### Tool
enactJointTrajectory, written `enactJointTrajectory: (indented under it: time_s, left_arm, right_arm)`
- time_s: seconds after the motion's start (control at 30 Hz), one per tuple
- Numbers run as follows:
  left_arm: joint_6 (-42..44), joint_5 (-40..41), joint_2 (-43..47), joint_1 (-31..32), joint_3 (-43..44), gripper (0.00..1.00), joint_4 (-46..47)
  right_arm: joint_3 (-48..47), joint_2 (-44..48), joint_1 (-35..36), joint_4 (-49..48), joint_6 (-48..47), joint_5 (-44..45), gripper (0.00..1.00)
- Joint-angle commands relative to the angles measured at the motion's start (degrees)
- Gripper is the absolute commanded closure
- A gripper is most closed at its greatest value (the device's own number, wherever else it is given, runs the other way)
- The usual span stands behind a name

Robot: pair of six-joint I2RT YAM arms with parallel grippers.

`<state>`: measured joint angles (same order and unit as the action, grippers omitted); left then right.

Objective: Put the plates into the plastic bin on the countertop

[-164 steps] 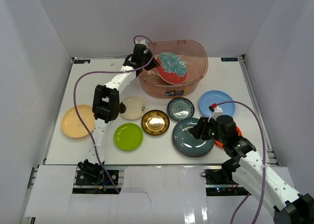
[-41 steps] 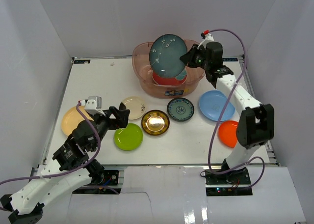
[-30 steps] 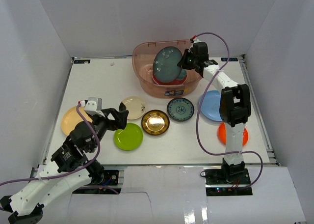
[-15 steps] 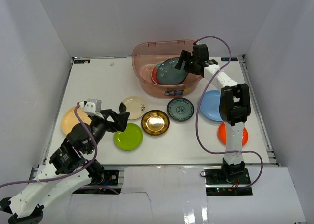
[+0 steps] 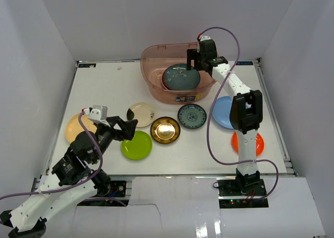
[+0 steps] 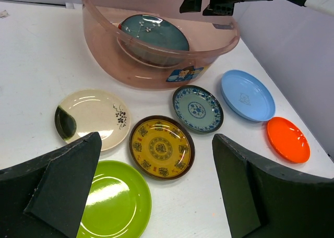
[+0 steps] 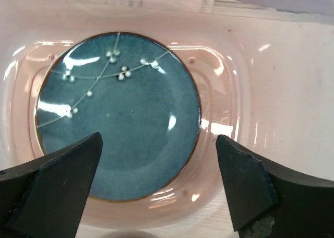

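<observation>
Now the right gripper (image 7: 157, 141) is hovering over the plastic bin (image 5: 152, 86) in the upper middle of the top view. Its jaws are standing wide apart with nothing between them. The dark teal plate (image 7: 120, 112) is lying flat inside the bin directly below, apparently resting on a red plate (image 5: 164, 83) that is peeking out at its left edge. Even with the jaws spread so wide, the gap between the fingers is narrower than the plate.

At the lower left, the left gripper (image 5: 127, 128) is hanging equally open and empty over the countertop (image 5: 104, 86). It is pointing toward the lime green plate (image 6: 112, 206) and the gold plate (image 6: 160, 146), probably lining up on one of them. The cream plate (image 6: 94, 118), tan plate (image 5: 75, 128), grey-blue plate (image 6: 198, 108), light blue plate (image 6: 246, 94) and orange plate (image 6: 288, 139) are sitting outside the bin across the lower half.
</observation>
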<state>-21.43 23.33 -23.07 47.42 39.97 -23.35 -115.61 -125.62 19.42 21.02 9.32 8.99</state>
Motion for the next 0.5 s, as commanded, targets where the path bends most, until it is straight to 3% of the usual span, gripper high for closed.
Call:
enactJointTrajectory:
  time_s: [0.0, 0.07, 0.1, 0.13, 0.23, 0.33, 0.4, 0.43, 0.47]
  left_arm:
    - [0.42, -0.13, -0.13, 0.13, -0.33, 0.02, 0.33]
    - [0.42, -0.22, -0.31, 0.13, -0.24, 0.02, 0.24]
    - [0.51, -0.3, -0.31, 0.13, -0.15, 0.02, 0.15]
    - [0.43, -0.39, -0.31, 0.13, -0.06, 0.02, 0.06]
    - [0.34, -0.92, 0.3, 0.13, 0.11, 0.02, 0.06]
    - [0.34, -1.97, 0.75, -0.13, 0.11, 0.02, 0.06]
    - [0.34, -2.76, 0.92, -0.13, 0.11, 0.02, 0.06]
    - [0.25, -2.94, 0.92, -0.22, 0.2, 0.02, 0.15]
    - [0.25, -3.12, 0.92, -0.22, 0.29, 0.02, 0.06]
  right_arm:
    - [1.07, 6.07, 0.0, -0.71, -2.65, -0.72, 0.04]
    - [6.86, 14.76, -0.52, -4.56, -0.89, -1.43, 0.15]
    - [17.16, 23.15, -1.31, -10.67, 1.12, -0.57, 0.24]
    - [23.35, 27.93, -2.01, -14.47, 2.35, 0.31, 0.44]
    - [45.9, 44.37, -6.82, -24.85, 9.47, 6.46, 0.91]
    - [61.05, 53.8, -15.18, -25.5, 15.71, 7.71, 0.92]
    - [66.89, 57.49, -23.23, -25.41, 17.74, 4.04, 0.9]
    - [69.36, 58.38, -25.46, -25.41, 18.44, 3.06, 0.68]
    - [73.38, 59.0, -27.31, -25.41, 18.63, 1.48, 0.56]
